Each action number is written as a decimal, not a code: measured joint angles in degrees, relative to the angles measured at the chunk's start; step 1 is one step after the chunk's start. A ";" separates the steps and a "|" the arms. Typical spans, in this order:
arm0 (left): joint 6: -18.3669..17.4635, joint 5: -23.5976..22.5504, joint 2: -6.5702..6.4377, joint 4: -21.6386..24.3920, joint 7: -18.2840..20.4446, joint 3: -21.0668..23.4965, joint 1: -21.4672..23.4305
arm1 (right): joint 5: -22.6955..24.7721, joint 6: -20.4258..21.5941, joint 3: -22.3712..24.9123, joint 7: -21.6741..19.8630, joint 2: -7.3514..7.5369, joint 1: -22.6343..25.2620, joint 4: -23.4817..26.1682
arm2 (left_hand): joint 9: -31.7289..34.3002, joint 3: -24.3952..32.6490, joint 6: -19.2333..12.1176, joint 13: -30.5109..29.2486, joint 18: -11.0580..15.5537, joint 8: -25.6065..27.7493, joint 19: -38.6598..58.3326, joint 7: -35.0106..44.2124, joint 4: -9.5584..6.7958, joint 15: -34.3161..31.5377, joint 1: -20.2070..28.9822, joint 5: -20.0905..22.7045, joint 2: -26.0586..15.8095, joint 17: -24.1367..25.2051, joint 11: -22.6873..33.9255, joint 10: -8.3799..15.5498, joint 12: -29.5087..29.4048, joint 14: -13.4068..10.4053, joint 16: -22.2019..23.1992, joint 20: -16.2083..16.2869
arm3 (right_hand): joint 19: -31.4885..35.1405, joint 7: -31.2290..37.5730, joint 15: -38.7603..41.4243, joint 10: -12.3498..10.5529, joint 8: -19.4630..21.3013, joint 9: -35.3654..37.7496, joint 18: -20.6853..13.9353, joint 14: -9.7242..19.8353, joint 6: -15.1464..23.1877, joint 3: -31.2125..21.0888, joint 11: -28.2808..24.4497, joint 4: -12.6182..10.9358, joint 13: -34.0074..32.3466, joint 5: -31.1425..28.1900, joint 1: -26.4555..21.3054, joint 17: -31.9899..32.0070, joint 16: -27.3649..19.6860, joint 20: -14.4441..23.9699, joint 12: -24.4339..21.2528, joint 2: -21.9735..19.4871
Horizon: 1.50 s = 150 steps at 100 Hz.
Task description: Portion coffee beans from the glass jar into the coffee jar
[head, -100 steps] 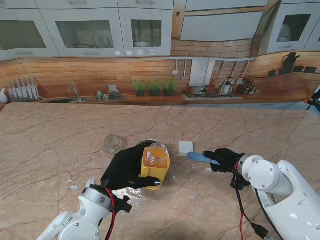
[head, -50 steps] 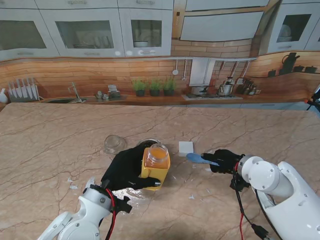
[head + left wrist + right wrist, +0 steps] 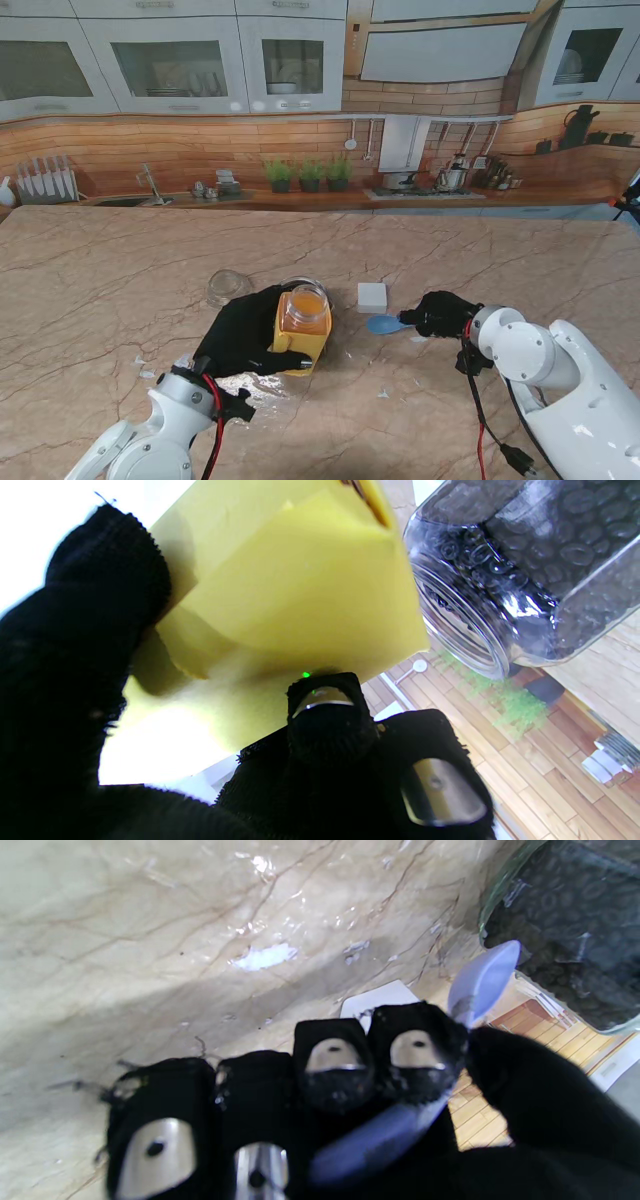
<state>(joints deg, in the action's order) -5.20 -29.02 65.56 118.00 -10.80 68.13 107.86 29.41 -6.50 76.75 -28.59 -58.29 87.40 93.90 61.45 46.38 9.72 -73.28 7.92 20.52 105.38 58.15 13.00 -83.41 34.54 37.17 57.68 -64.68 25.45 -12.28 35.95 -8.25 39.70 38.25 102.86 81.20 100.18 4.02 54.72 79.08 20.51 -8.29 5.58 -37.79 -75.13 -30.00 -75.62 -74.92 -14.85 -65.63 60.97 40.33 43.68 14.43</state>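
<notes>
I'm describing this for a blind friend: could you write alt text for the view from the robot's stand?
On a marble table, the robot's black-gloved left hand grips a yellow jar with an open mouth, while its right hand holds a blue spoon pointing toward it. A clear glass lid and a small white block lie nearby.

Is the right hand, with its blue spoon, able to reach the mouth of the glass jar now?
Probably yes. The glass jar sits behind the yellow jar held by the left hand, but that doesn't stand between it and the right hand with the blue spoon.
</notes>
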 measured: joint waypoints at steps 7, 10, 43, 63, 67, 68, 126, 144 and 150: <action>-0.01 0.01 0.00 -0.01 -0.12 0.32 0.07 | 0.04 0.06 -0.30 0.00 0.06 -0.41 0.10 | 0.00 0.00 0.00 0.00 0.00 0.00 0.00 0.00 0.00 0.00 0.00 0.00 0.00 0.00 0.00 0.00 0.00 0.01 0.00 0.00 | 0.00 0.12 0.01 -0.20 0.00 0.00 -0.58 0.05 0.00 -2.43 -0.88 -0.92 0.02 0.00 -1.48 0.00 0.31 0.00 0.03 4.93; -0.01 0.03 0.00 -0.01 -0.19 0.41 0.08 | 0.11 0.21 -0.42 0.04 0.07 -0.58 0.10 | 0.00 0.00 0.00 0.00 0.00 0.00 0.00 0.00 0.00 0.00 0.00 0.00 0.00 0.00 0.00 0.00 0.00 0.01 0.00 0.00 | 0.00 0.13 0.01 -0.32 0.00 0.00 -0.81 0.13 0.00 -2.90 -1.31 -0.92 0.04 0.00 -1.48 -0.01 0.40 0.00 0.09 5.48; -0.48 -0.25 0.00 -0.08 -0.32 1.32 0.08 | -1.91 1.21 -1.17 0.75 0.00 -2.21 0.18 | 0.00 0.00 0.00 0.00 -0.04 0.00 0.00 0.00 0.00 0.01 0.00 0.00 0.00 0.00 0.00 0.00 0.00 0.04 0.00 0.00 | 0.00 0.62 0.02 -0.46 -0.54 0.00 -1.30 0.28 0.01 -2.84 -1.57 -1.03 0.10 -0.01 -1.97 -0.01 0.71 0.00 0.11 2.55; -1.88 -2.14 0.02 -0.81 -1.30 2.55 -0.06 | -4.85 1.01 -2.47 -1.22 -0.05 -6.14 0.59 | 0.00 0.00 0.00 -0.01 -0.04 0.00 0.00 0.00 0.00 0.01 0.00 0.00 0.00 0.00 0.00 0.00 0.00 0.05 0.00 0.00 | 0.00 0.80 0.02 -0.46 -0.93 0.00 -1.30 0.28 0.01 -2.59 -1.57 -0.94 0.11 -0.01 -1.97 -0.02 0.71 0.00 0.11 1.97; -2.12 -2.34 0.04 -1.08 -1.84 2.74 -0.15 | -5.29 0.91 -2.78 -2.49 0.00 -7.26 0.80 | 0.00 0.00 0.00 -0.01 -0.05 0.00 0.00 0.00 0.00 0.02 0.00 0.00 0.00 0.00 0.00 0.00 0.00 0.05 0.00 0.00 | 0.00 0.81 0.02 -0.46 -1.02 0.00 -1.30 0.28 0.01 -2.59 -1.57 -0.94 0.11 -0.01 -1.97 -0.02 0.71 0.00 0.11 1.97; -2.18 -2.40 0.05 -1.16 -2.00 2.79 -0.19 | -5.46 0.85 -2.88 -2.82 0.03 -7.56 0.87 | 0.00 0.00 0.00 -0.01 -0.05 0.00 0.00 0.00 0.00 0.02 0.00 0.00 0.00 0.00 0.00 0.00 0.00 0.05 0.00 0.00 | 0.00 0.80 0.02 -0.46 -1.02 0.00 -1.30 0.28 0.01 -2.59 -1.57 -0.94 0.11 -0.01 -1.97 -0.02 0.71 0.00 0.11 1.97; -7.02 -7.12 0.72 -9.17 -9.55 4.88 -3.33 | -9.42 -4.87 -18.82 -10.21 1.27 -26.49 -0.62 | 0.00 0.00 0.00 -0.01 -0.05 0.00 0.01 0.00 0.00 0.11 0.00 0.00 -0.02 0.00 0.00 0.04 0.00 0.05 0.00 -0.07 | 0.00 0.82 0.03 -1.05 -1.07 0.01 -2.06 0.94 1.47 -2.59 -1.57 -0.94 0.14 -0.01 -2.00 -0.02 0.71 -0.21 0.11 2.56; -9.08 -9.24 0.83 -11.91 -12.24 4.53 -4.59 | -8.96 -5.46 -24.09 -10.85 1.21 -30.71 -1.97 | 0.00 0.00 0.00 -0.01 -0.05 0.00 0.02 0.01 0.00 0.45 -0.08 -0.19 -0.40 0.00 0.00 0.11 0.00 0.05 0.00 -0.53 | 0.00 0.82 0.03 -1.33 -1.07 0.01 -2.43 1.33 1.67 -2.59 -1.57 -0.94 0.15 -0.01 -2.00 -0.02 0.71 -0.60 0.12 2.59; -9.69 -9.95 0.86 -13.04 -13.44 4.09 -5.18 | -7.96 -5.44 -25.75 -10.88 1.15 -31.80 -2.20 | 0.00 0.00 0.00 -0.01 -0.05 0.00 0.02 0.14 0.00 0.51 -0.08 -0.28 -0.41 0.00 0.00 0.14 0.00 0.05 0.00 -0.55 | 0.00 0.82 0.03 -1.40 -1.07 0.01 -2.62 1.42 1.83 -2.59 -1.57 -0.94 0.15 -0.01 -2.00 -0.02 0.71 -0.71 0.12 2.62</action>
<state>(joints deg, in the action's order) -14.89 -38.97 66.41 104.96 -24.24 72.22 102.68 21.46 -11.93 51.00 -39.48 -57.14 55.61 91.70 61.45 46.38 9.72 -73.29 7.86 20.53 105.40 58.30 13.00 -82.91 34.46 36.90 57.27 -64.68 25.45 -12.14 35.95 -8.20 39.70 37.70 102.86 82.03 100.21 2.62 53.65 79.09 17.89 -6.87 7.42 -40.38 -76.70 -30.94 -75.48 -74.92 -16.85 -65.65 61.68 39.61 43.80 17.05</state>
